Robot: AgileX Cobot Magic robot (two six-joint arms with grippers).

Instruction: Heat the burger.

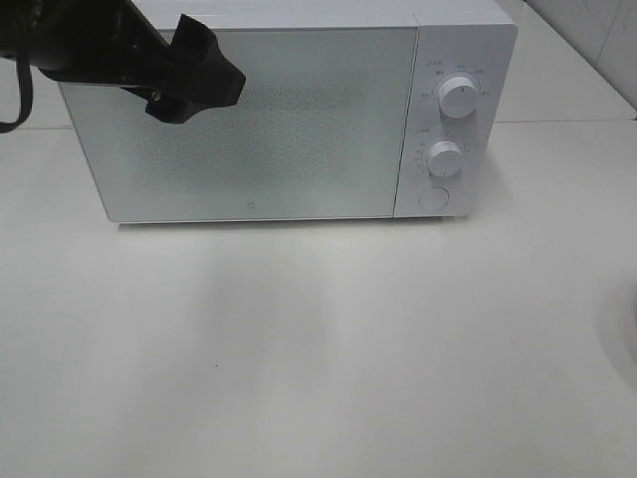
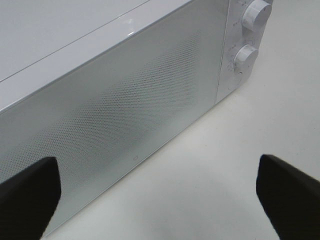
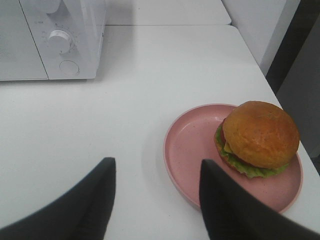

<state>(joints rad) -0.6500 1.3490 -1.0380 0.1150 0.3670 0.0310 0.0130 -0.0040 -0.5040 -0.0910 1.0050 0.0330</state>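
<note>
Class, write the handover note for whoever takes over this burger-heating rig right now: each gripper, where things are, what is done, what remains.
Left gripper: open, empty, held up by the white microwave oven's closed door.
Right gripper: jaws apart, empty, above the white table beside the round pink plate.
Golden-bun burger with lettuce: on that plate, right of the microwave, untouched.
Done: nothing visible.
Left: open door, put burger inside, close, set dials.

White microwave sat at the back of the white worktop, door shut; pink plate lay well apart from it.
</note>
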